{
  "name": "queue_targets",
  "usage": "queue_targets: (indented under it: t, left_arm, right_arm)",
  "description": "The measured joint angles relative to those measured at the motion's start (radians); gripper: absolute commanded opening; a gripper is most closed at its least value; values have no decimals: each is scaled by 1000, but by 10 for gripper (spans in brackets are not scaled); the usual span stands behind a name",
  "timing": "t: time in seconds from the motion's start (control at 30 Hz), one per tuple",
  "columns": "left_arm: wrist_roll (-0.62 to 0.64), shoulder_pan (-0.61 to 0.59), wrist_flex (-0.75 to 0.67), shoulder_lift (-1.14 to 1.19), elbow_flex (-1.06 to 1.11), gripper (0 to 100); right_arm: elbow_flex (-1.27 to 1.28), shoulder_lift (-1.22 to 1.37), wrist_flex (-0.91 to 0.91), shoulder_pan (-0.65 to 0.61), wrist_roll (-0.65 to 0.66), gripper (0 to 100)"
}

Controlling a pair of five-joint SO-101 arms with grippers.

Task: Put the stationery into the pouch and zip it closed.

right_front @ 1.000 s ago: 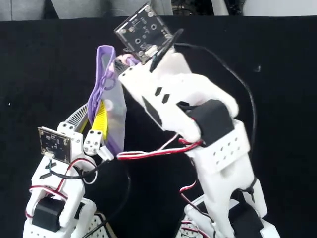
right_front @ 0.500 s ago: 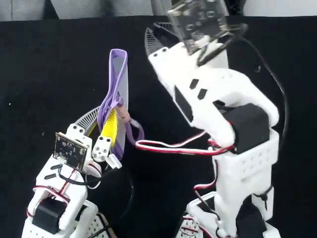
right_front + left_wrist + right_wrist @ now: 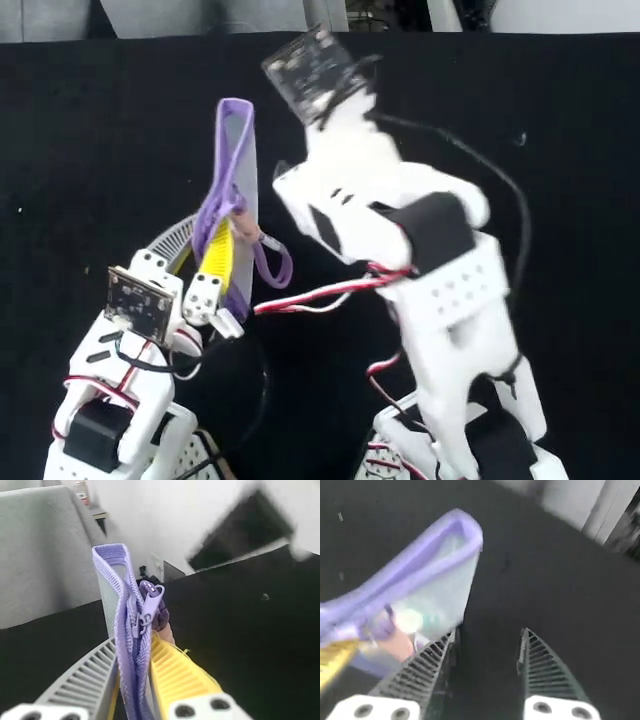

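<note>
Pouch, purple zip edging, clear sides: held upright above the black tabletop, left of centre, top end pointing far. Left end effector: yellow and grey fingers clamped on the pouch's near, lower part. Zip pull: partway along the purple edge, just above the grip. Right end effector: fingers spread wide, empty, just right of the pouch.

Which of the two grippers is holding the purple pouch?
The left gripper: it is clamped on the pouch, while the right gripper is open and holds nothing.
</note>
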Motion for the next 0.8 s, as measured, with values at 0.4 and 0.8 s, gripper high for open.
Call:
queue_targets:
  t: [0.4, 0.8]
  left_arm:
    - [166, -95, -41, 0, 15, 29]
    - [167, 26, -41, 0, 6, 28]
  right_arm:
    - [787, -519, -509, -89, -25, 216]
    - [979, -585, -672, -192, -26, 214]
